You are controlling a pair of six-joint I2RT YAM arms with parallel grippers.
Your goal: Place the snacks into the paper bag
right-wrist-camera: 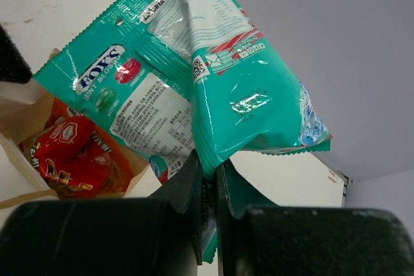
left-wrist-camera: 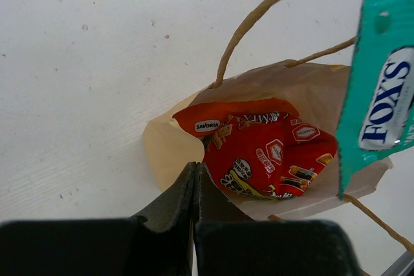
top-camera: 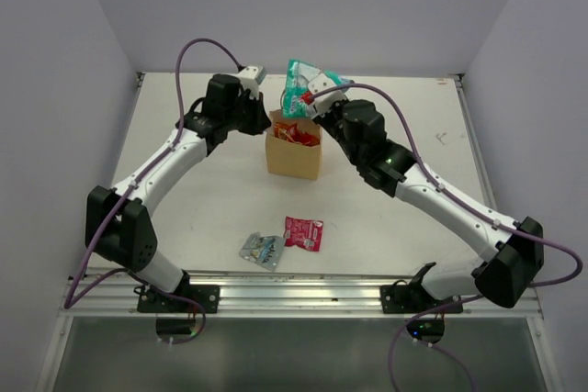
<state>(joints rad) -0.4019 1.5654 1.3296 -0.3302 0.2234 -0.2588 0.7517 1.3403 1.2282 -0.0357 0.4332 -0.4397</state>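
right gripper (right-wrist-camera: 207, 167): clamped on teal-white packet (right-wrist-camera: 220, 88), above bag mouth
left gripper (left-wrist-camera: 195, 176): pinching paper bag (top-camera: 294, 158) rim
paper bag: mid-table (top-camera: 202, 199), toward far edge; red-orange packet (left-wrist-camera: 265, 156) inside
pink-red packet (top-camera: 304, 232), silver-grey packet (top-camera: 262, 249): near edge

The paper bag (top-camera: 294, 158) is plain brown paper, dull and a bit creased, and its handles (left-wrist-camera: 259, 24) are twisted paper cord. The teal packet (right-wrist-camera: 220, 88) is shiny plastic film, crinkly, with bright spots of light on it. The red-orange packet (left-wrist-camera: 265, 156) is glossy too. The pink-red packet (top-camera: 303, 232) and the silver-grey packet (top-camera: 262, 249) shine like foil. The bench (top-camera: 395, 218) is white and dull, with small marks. The left end effector (left-wrist-camera: 194, 176) and the right end effector (right-wrist-camera: 206, 166) have dull black fingers. The rail (top-camera: 294, 293) is grey metal.
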